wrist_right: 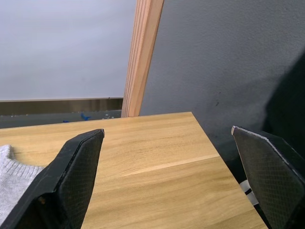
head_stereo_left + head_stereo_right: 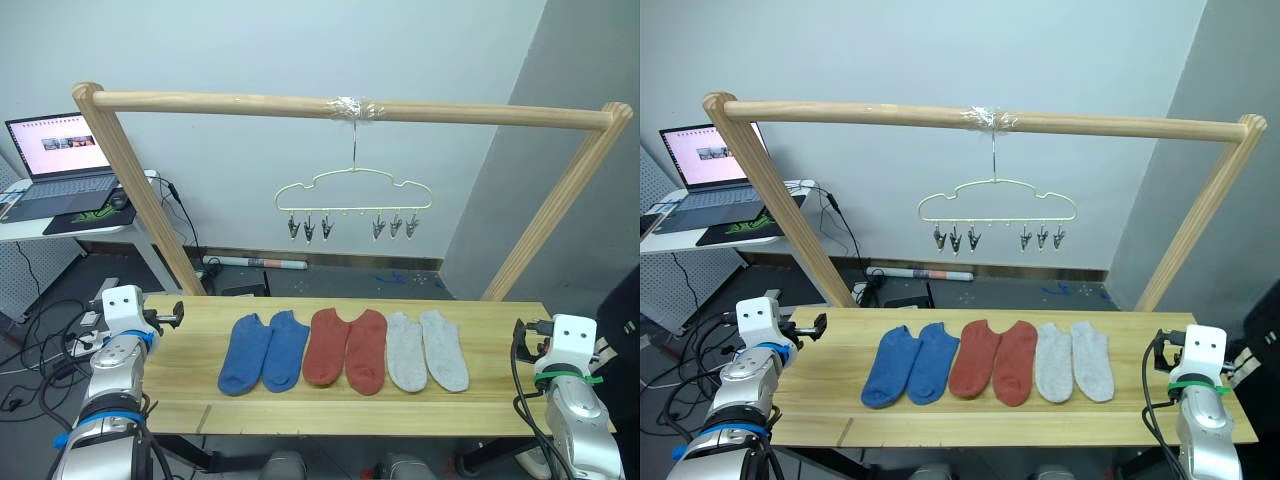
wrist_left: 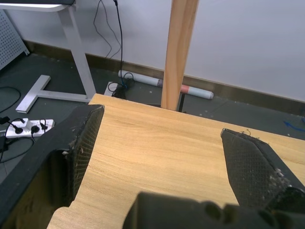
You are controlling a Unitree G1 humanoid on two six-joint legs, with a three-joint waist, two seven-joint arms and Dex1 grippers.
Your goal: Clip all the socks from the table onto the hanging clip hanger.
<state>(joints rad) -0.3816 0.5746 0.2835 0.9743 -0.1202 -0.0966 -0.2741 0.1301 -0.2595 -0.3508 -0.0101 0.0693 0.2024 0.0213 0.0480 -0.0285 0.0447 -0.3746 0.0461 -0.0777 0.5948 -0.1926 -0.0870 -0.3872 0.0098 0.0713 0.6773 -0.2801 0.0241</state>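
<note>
Six socks lie side by side in a row across the middle of the wooden table (image 2: 190, 385): a blue pair (image 2: 264, 352), a rust-red pair (image 2: 346, 348) and a light grey pair (image 2: 427, 350). The cream clip hanger (image 2: 353, 195) hangs from the rail above them, with nothing in its clips. My left gripper (image 2: 168, 318) hovers open over the table's far left corner, well left of the blue socks. At the table's right end my right gripper (image 2: 528, 330) is open too, and the edge of a grey sock (image 1: 12, 176) shows beside one finger.
A thick wooden rail (image 2: 350, 108) on two slanted posts (image 2: 140, 200) spans the table. A white desk with a laptop (image 2: 60, 160) stands at the back left. Cables, a power strip (image 3: 24, 128) and a tube (image 2: 262, 263) lie on the floor behind.
</note>
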